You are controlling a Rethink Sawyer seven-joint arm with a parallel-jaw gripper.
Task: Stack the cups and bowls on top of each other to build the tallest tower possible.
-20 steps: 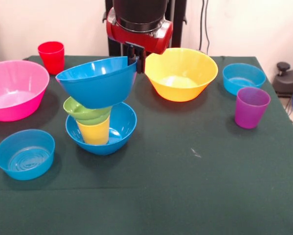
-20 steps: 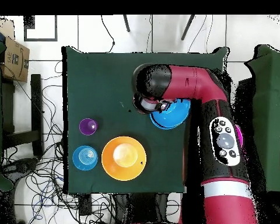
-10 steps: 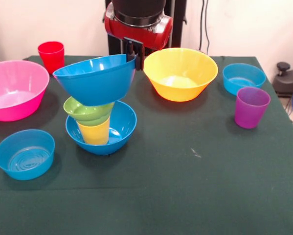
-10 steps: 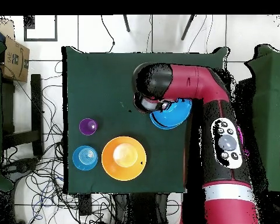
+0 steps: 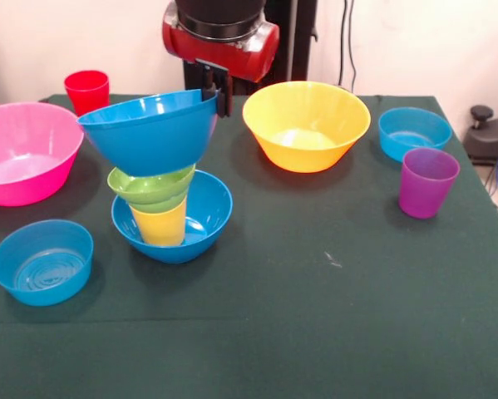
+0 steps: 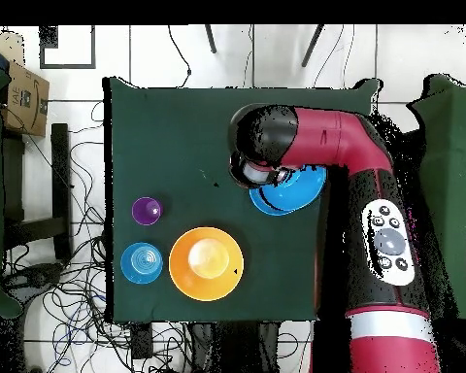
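My gripper [image 5: 217, 91] is shut on the right rim of a deep blue bowl [image 5: 147, 131]. That bowl hangs tilted just over the tower [image 5: 160, 208]. The tower is a blue bowl base [image 5: 205, 218] holding a yellow cup [image 5: 160, 226] with a lime green bowl [image 5: 149, 188] on top. I cannot tell whether the held bowl touches the green one. A red cup [image 5: 87, 91] stands at the back left. A purple cup [image 5: 427, 181] is at the right. From overhead, the arm hides most of the tower, and only part of a blue bowl [image 6: 287, 196] shows.
A large pink bowl [image 5: 24, 150] sits at the left edge. A large yellow-orange bowl [image 5: 307, 125] stands right of the gripper. One small light-blue bowl [image 5: 413, 131] is at the back right, another [image 5: 42, 260] at the front left.
In the front view, the gripper has carried the blue bowl leftward and a little up. The bowl now hangs more squarely over the green bowl. Everything else is unmoved.
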